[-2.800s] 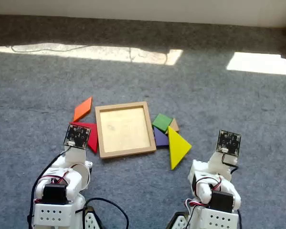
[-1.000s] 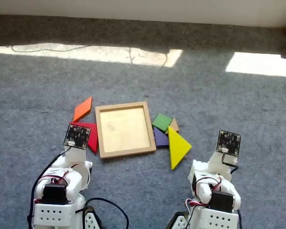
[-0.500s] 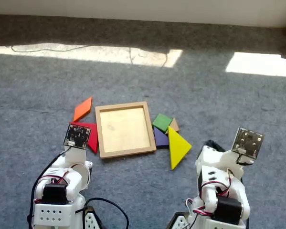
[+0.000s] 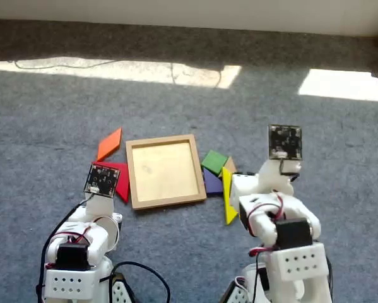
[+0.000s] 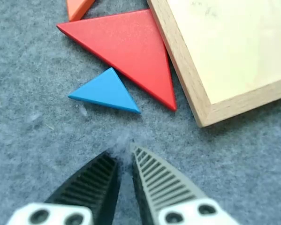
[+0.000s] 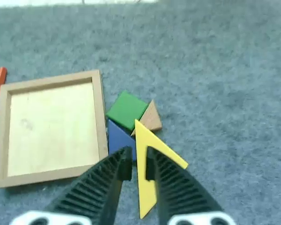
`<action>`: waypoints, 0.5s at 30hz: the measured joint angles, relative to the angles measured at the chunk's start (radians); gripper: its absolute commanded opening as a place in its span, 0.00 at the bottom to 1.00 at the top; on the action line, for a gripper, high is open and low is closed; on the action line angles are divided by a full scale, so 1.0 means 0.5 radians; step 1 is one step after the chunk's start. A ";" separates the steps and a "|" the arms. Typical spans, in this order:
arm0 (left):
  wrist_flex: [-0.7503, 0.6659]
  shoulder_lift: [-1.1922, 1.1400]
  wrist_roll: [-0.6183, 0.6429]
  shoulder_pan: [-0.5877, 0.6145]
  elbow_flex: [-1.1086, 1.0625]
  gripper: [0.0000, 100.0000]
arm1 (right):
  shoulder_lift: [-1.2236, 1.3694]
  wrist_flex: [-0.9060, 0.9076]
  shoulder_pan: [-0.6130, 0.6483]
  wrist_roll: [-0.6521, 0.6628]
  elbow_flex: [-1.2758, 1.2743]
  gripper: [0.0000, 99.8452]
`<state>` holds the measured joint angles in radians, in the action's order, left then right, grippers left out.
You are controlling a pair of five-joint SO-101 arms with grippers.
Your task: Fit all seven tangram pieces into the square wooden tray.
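The square wooden tray point(image 4: 138, 202) lies empty between my arms. Left of it are an orange parallelogram point(image 4: 110, 144) and a red triangle point(image 4: 118, 175). A small blue triangle point(image 5: 105, 90) lies beside the red triangle point(image 5: 131, 47), just ahead of my left gripper point(image 5: 124, 154), which is shut and holds nothing. To the tray's right lie a green square point(image 6: 127, 110), a tan triangle point(image 6: 152, 120), a dark blue triangle point(image 6: 117, 136) and a yellow triangle point(image 6: 144, 139). My right gripper point(image 6: 136, 159) hovers slightly open over the yellow triangle point(image 4: 227, 202), which the right arm point(image 4: 274, 189) partly hides.
Everything rests on grey carpet point(image 4: 302, 126). Sunlit patches point(image 4: 340, 83) fall across the far carpet, along with a thin cable point(image 4: 62, 63). The left arm's base point(image 4: 81, 252) sits near the front edge. Bare carpet lies beyond the tray.
The right arm has swung up and forward from its folded pose to above the yellow triangle. The left arm and all pieces have stayed still.
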<state>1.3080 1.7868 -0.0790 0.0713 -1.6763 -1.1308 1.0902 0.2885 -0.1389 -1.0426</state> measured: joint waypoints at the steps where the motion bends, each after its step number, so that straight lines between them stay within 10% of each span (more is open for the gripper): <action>1: 0.000 0.000 0.000 0.000 0.000 0.01 | 0.086 -0.028 0.028 -0.003 0.000 0.30; 15: 0.000 0.000 0.000 0.000 0.000 0.01 | 1.292 -0.451 0.107 -0.138 0.003 0.32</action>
<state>1.3080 1.7868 -0.0790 0.0713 -1.6763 -0.4849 0.8646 0.3422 -0.2079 -1.0411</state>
